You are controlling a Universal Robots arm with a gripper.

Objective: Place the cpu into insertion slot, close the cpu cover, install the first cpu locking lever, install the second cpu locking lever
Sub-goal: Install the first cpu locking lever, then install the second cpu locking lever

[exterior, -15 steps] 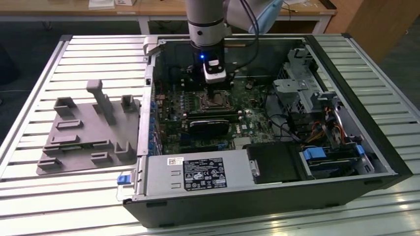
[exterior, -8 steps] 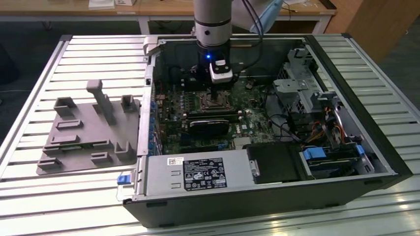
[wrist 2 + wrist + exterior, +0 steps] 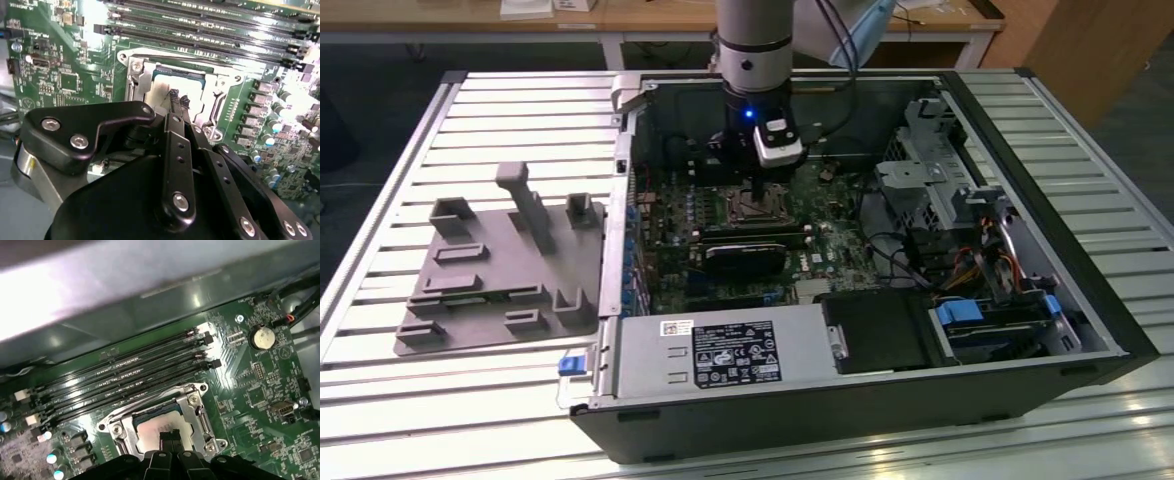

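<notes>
The cpu (image 3: pixel 149 428) lies in the insertion slot (image 3: pixel 754 208) on the green board, its pale top showing in both wrist views (image 3: pixel 161 93). The cpu cover (image 3: pixel 190 415), a silvery frame, lies flat around it (image 3: pixel 218 93). A thin wire lever (image 3: pixel 150 399) runs along the socket's edge beside the memory slots. My gripper (image 3: pixel 170 434) hangs straight over the socket inside the computer case (image 3: pixel 758 192). Its black fingertips (image 3: pixel 173 95) are together over the cover's cut-out middle, shut with nothing between them. Whether they touch the cpu I cannot tell.
Several long black memory slots (image 3: pixel 125 382) run beside the socket. A black card (image 3: pixel 747 255) lies on the socket's near side, with a power supply (image 3: pixel 720 355) nearer still. Cables and drive bays (image 3: pixel 961 230) crowd the exterior view's right. A grey fixture (image 3: pixel 494 270) stands outside the case.
</notes>
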